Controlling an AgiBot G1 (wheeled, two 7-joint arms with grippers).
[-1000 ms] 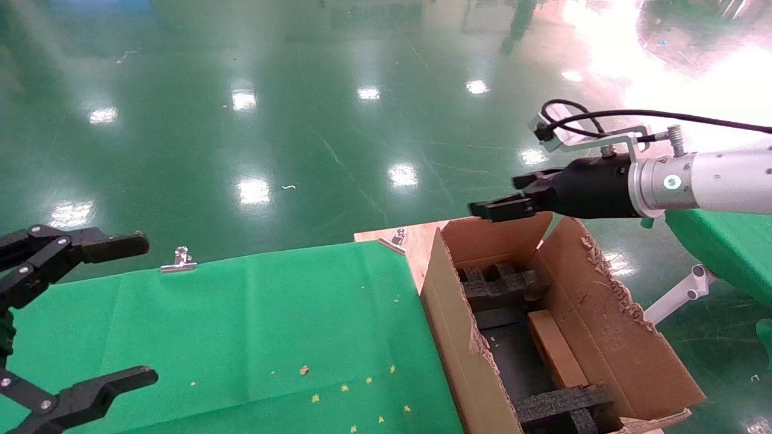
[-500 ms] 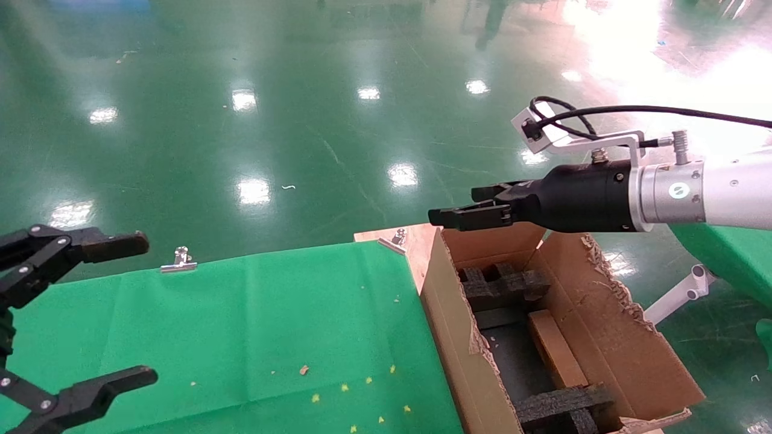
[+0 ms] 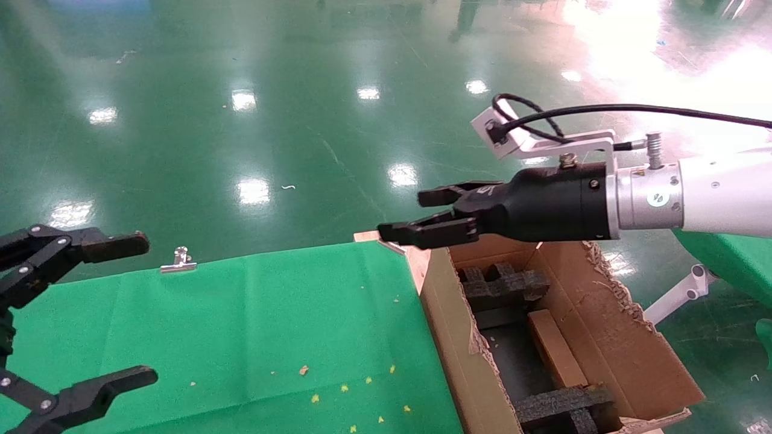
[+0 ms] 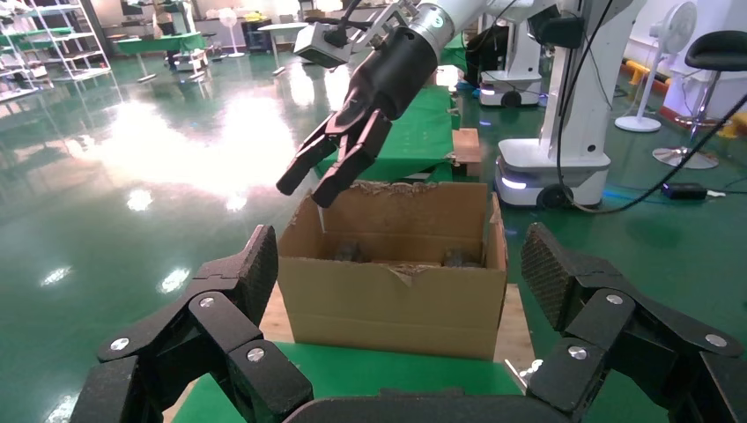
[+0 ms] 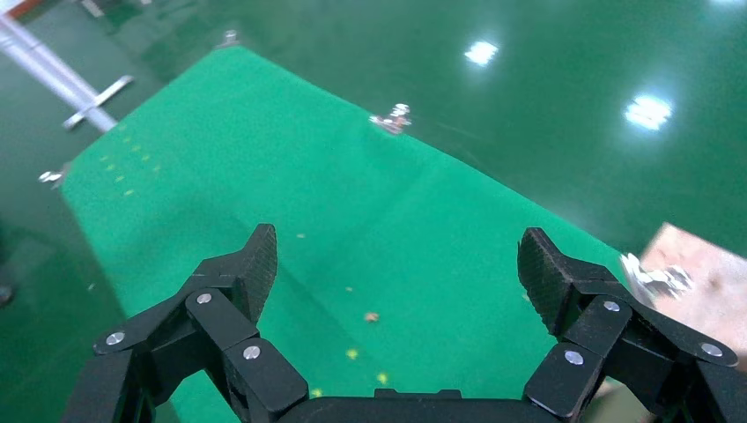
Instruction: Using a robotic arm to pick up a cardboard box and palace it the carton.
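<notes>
Right tool (image 3: 416, 214) spread wide and empty, over the carton's (image 3: 609, 337) far left corner, pointing left toward the green worktop (image 3: 241, 325). Cardboard box (image 3: 553, 348) already lies inside the carton between foam blocks (image 3: 503, 283). Left tool (image 3: 90, 313) wide, parked near-left.

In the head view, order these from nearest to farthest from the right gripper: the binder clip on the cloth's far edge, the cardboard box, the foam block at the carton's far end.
From the right gripper:
1. Foam block, just below it, at the far end of the carton.
2. Cardboard box, deeper in the carton, nearer the robot.
3. Binder clip, far toward the left side.
</notes>
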